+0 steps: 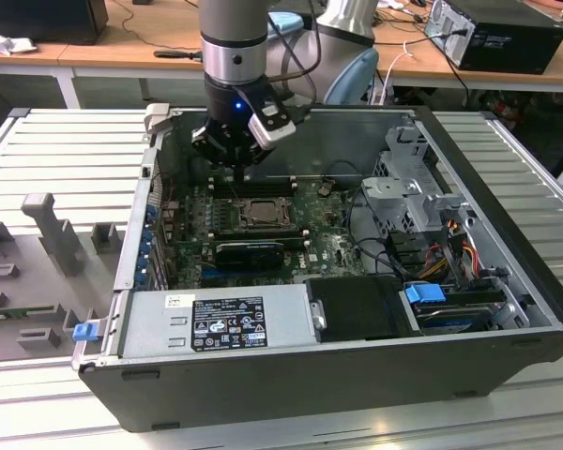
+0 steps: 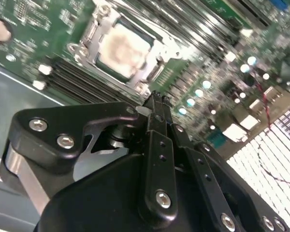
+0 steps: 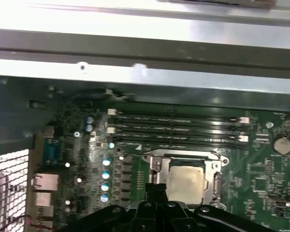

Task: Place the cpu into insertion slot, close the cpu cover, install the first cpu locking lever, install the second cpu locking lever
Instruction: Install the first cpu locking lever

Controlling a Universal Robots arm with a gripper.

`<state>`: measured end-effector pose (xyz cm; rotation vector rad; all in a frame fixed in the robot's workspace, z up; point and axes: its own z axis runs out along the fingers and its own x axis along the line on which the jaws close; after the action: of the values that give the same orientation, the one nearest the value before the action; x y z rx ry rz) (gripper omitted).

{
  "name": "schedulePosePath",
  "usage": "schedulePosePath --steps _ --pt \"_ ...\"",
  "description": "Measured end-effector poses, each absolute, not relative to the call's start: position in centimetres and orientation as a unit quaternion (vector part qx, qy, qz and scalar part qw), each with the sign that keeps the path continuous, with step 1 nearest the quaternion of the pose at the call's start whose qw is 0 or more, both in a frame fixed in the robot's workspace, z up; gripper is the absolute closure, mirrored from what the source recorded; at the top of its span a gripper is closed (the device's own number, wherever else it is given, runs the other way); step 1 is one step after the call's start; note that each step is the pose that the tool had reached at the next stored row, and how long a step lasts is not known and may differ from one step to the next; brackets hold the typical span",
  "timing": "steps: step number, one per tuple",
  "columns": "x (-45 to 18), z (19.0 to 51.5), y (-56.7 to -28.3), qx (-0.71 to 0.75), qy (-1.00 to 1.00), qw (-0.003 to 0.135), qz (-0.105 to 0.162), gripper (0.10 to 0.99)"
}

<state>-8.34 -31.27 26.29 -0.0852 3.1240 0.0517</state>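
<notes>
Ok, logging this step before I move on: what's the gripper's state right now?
Gripper: closed, nothing visibly held, tips close to the cpu.

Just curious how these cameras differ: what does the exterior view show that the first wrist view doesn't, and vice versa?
Exterior view: the arm, the whole computer case, its power supply. First wrist view: the rear ports and mesh grille up close. Both: the cpu seated in the insertion slot, the memory slots, and the shut jaws close by.
</notes>
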Motion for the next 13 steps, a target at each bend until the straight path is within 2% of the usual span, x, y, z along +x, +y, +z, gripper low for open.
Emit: schedulePosePath --steps 6,13 --pt "-11.5 26.1 -31.0 -0.027 0.999 0.008 0.017 0.98" --pt "-11.8 25.9 -29.5 -0.027 0.999 0.008 0.017 0.98"
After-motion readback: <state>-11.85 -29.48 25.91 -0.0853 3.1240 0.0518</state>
